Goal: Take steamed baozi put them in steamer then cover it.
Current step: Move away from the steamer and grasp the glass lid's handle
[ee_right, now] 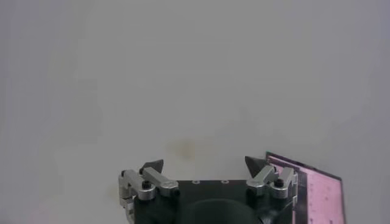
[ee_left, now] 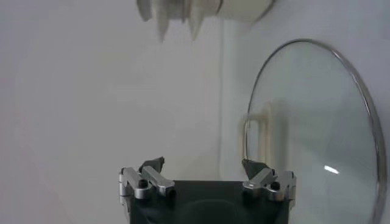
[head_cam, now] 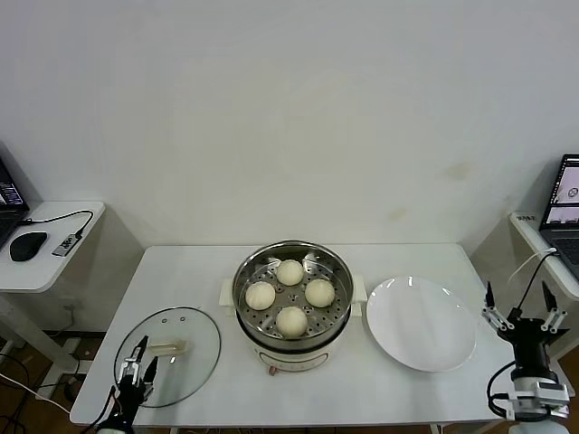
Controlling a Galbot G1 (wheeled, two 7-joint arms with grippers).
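Observation:
The steamer (head_cam: 242,280) stands mid-table, uncovered, on its cream-white base. Four cream-white baozi lie on its perforated tray: one at the back (head_cam: 289,271), one left (head_cam: 261,295), one right (head_cam: 319,292) and one in front (head_cam: 291,320). The glass cover (head_cam: 185,334) lies flat on the table to the steamer's left, with its cream handle (head_cam: 168,346) up. It also shows in the left wrist view (ee_left: 317,134). My left gripper (head_cam: 137,360) (ee_left: 204,165) is open and empty over the cover's near-left edge. My right gripper (head_cam: 517,303) (ee_right: 205,164) is open and empty past the table's right edge.
An empty white plate (head_cam: 421,323) lies right of the steamer. A side desk at the left holds a mouse (head_cam: 27,244) and cables. Another desk at the right holds a laptop (head_cam: 563,199), whose edge shows in the right wrist view (ee_right: 317,189).

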